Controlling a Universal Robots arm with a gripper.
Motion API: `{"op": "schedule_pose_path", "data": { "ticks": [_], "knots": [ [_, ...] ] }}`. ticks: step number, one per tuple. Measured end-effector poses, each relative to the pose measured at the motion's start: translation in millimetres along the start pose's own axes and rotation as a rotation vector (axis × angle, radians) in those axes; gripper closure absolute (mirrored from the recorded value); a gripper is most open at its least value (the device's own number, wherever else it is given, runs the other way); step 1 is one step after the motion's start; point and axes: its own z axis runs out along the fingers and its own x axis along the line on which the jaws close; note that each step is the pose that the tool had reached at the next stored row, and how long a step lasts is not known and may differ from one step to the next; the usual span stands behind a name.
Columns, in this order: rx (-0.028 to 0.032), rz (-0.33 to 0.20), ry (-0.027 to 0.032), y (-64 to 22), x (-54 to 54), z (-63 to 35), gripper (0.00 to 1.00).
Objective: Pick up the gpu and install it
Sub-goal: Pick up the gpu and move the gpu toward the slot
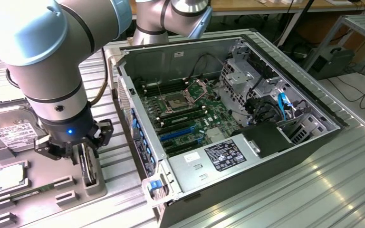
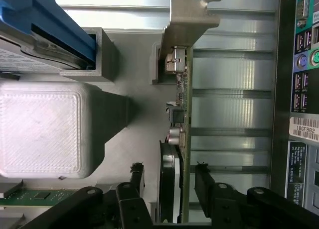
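Pincer (image 2: 169, 170) open, jaws straddling thin dark GPU card with silvery bracket (image 2: 181, 97), seemingly untouched. Card upright in grey holder (image 1: 99, 189); lift and install outstanding.

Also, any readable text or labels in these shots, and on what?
"18GF882", sideways: white sticker on the computer case.
Dark sticker beside it: blurred.
Power supply label: too small to read.
Hard drive label: too small to read.

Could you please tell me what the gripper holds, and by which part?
Nothing: the open gripper straddles the dark card with silvery bracket, gaps either side.
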Motion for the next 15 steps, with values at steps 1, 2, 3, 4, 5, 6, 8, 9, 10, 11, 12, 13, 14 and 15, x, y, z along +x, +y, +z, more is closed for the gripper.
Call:
{"op": "schedule_pose_path", "data": {
  "ticks": [1,2,3,4,5,6,8,9,10,11,12,13,14,15],
  "knots": [
    [0.0001,0.0,0.0001,0.0,0.0,0.0,0.48],
    [0.0001,0.0,0.0001,0.0,0.0,0.0,0.6],
    [0.0,0.0,0.0001,0.0,0.0,0.0,0.6],
    [0.0,0.0,0.0,0.0,0.0,0.0,0.66],
    [0.0,0.0,0.0,0.0,0.0,0.0,0.72],
    [0.0,0.0,0.0,0.0,0.0,0.0,0.72],
    [0.0001,0.0,0.0001,0.0,0.0,0.0,0.72],
    [0.0001,0.0,0.0,0.0,0.0,0.0,0.72],
    [0.0,0.0,0.0001,0.0,0.0,0.0,0.72],
    [0.0,0.0,0.0001,0.0,0.0,0.0,0.72],
    [0.0,0.0,0.0,0.0,0.0,0.0,0.72],
    [0.0,0.0,0.0001,0.0,0.0,0.0,0.72],
    [0.0,0.0,0.0001,0.0,0.0,0.0,0.72],
    [0.0,0.0,0.0001,0.0,0.0,0.0,0.72]
  ]
}}
